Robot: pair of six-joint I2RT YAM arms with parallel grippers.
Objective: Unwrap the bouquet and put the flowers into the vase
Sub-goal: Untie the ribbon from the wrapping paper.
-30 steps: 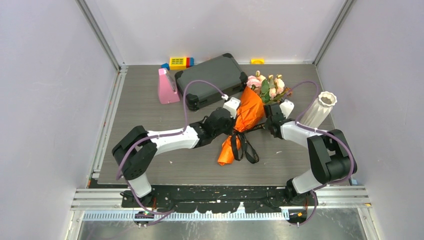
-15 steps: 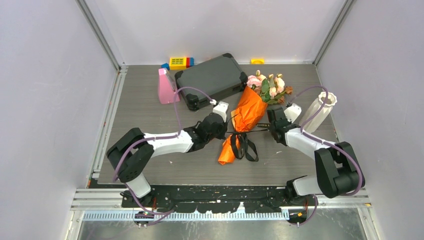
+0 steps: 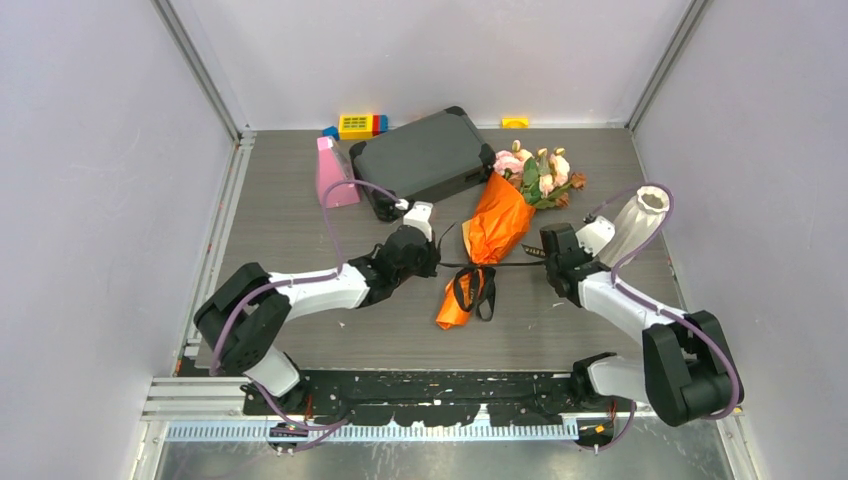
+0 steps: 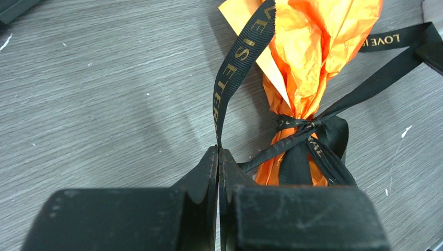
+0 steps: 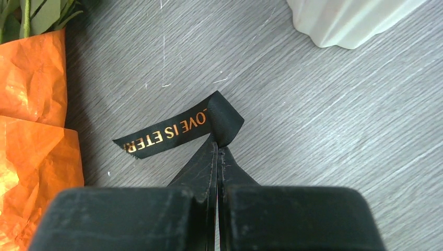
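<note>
left gripper (image 4: pixel 218 151) was seen clamped on one ribbon (image 4: pixel 236 68) end | bouquet (image 3: pixel 497 228) was laid between the grippers, knot kept tied, stems hidden in paper | flowers (image 3: pixel 538 172) were shown at its far end | right gripper (image 5: pixel 218 147) was clamped on the other ribbon end | vase (image 3: pixel 637 215) was stood far right, cut off in wrist view

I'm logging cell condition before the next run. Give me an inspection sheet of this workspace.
Surface: grey wood-grain table, scuffed.
Job's things: bouquet lying flat, ribbon knotted around it; flowers poking out of the paper; vase standing at right.
Clutter: dark case, pink wedge, toy blocks at far edge.
Grippers: left gripper shut on one ribbon tail; right gripper shut on the other.
Cables: purple cable looped over each arm.
Surroundings: pale walls, metal rails.
</note>
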